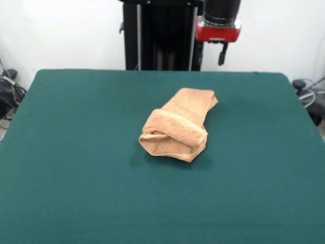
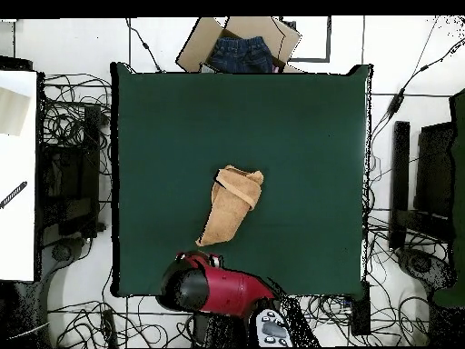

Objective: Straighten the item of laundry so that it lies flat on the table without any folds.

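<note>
The table [image 1: 76, 168], a broad dark green surface, spreads out below and ahead of the gripper [image 1: 222, 53] and fills most of the front view. In the overhead view its green top [image 2: 300, 136] reaches far beyond the arm's head on every side but the robot's own edge.

The arm [image 2: 213, 289] is drawn back at that edge: its red and black end hangs over the table's border, well clear of the cloth. In the front view only a red collar with a dark part hanging under it shows, raised above the table's far edge. Whether the gripper is spread or closed cannot be told from either view; it holds nothing that can be seen.

The towel [image 1: 179, 124], peach-orange terry, lies near the table's middle, apart from the gripper and resting on the felt. It is folded over itself into a thick, elongated bundle. In the overhead view the towel [image 2: 231, 206] tapers toward the arm, its narrow end nearest the red head and its wider, doubled end farther away. In the front view a woven band crosses the top layer, and the rolled, open end faces away from the gripper.
</note>
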Robot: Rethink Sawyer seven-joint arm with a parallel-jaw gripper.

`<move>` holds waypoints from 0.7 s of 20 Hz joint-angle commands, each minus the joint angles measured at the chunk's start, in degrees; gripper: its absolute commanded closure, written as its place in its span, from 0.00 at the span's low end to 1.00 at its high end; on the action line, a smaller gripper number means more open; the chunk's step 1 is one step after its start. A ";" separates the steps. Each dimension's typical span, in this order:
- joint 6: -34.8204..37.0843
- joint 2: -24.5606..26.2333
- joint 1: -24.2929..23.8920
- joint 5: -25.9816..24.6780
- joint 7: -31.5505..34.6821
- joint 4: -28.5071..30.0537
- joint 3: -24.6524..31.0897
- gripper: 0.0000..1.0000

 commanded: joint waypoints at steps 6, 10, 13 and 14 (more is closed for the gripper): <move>-10.01 7.67 -1.28 -0.33 13.69 5.04 5.75 0.00; -11.73 8.39 -1.07 -0.14 13.96 5.49 5.65 0.00; -15.38 10.02 -0.57 -0.50 14.99 6.29 5.04 0.00; -16.58 10.57 -0.47 -0.65 15.34 6.58 4.87 0.00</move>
